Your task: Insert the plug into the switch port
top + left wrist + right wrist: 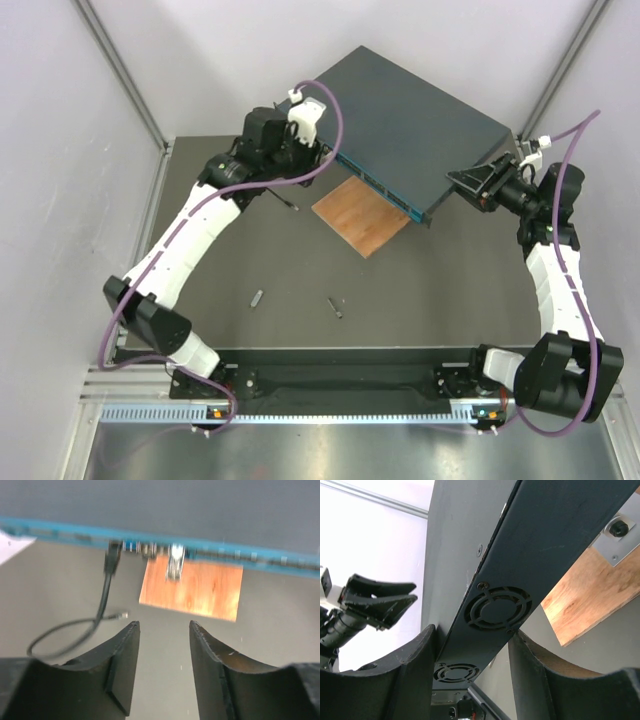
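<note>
Plug (113,555) sits upper left of the left wrist view, nose against the socket row on the teal front face (60,530) of the switch (410,110). It looks seated, but the blur means I can't confirm full depth. Its cable (102,602) hangs down and loops toward lower left, slack, so nothing is tugging the plug out. The switch lies upper centre of the top view, angled, with its front edge above the wooden board (192,587), held up off the table (420,290) by the right gripper. Left gripper (164,625) is at the bottom of its view, just short of the front face, jaws spread with nothing between them and clear of the plug. Right gripper (472,632) is at the switch's right end, jaws straddling the vented side wall and apparently pinching it, likely bracing the box against the push. Judgement: insertion is about done. Two small dark bits (257,297) (336,307) lie lower centre of the top view, well apart from everything.
</note>
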